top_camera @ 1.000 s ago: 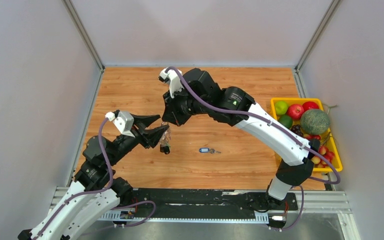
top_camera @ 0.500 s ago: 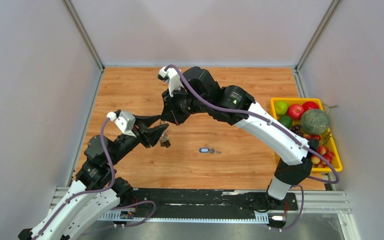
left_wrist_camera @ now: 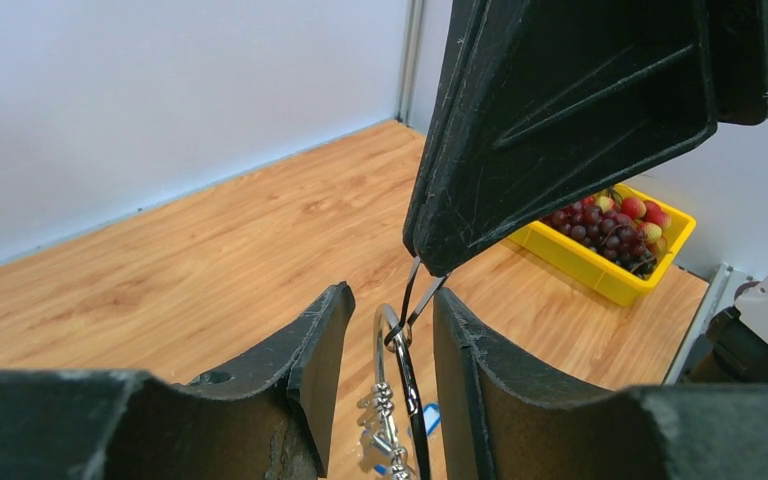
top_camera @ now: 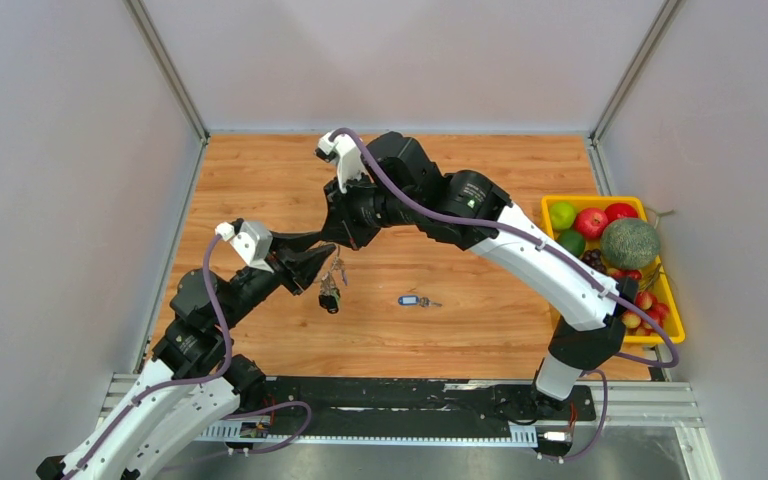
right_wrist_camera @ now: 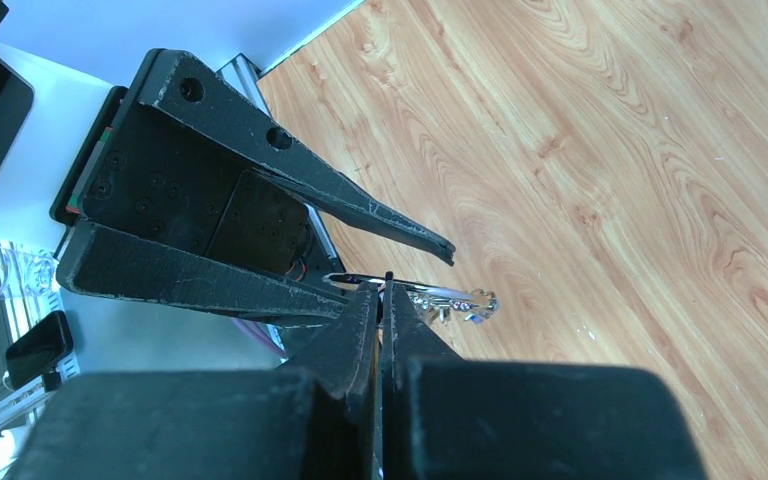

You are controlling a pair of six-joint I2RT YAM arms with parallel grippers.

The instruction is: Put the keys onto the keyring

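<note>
The keyring (left_wrist_camera: 396, 372) is a thin silver ring that hangs upright in the air with several keys (top_camera: 329, 292) dangling below it. My right gripper (top_camera: 344, 243) is above it, shut on a thin dark wire loop (left_wrist_camera: 417, 292) linked through the ring's top. In the right wrist view the ring (right_wrist_camera: 412, 284) lies across the shut fingertips, with my open left gripper around it. My left gripper (left_wrist_camera: 392, 296) is open, one finger on each side of the ring and not touching it. A key with a blue tag (top_camera: 412, 300) lies alone on the table.
A yellow basket (top_camera: 672, 300) of fruit stands at the right edge of the wooden table; it also shows in the left wrist view (left_wrist_camera: 600, 275). Grey walls close in the left, back and right sides.
The bunch of keys rose a little toward my left fingers and now hangs lower again. Both arms have barely shifted.
</note>
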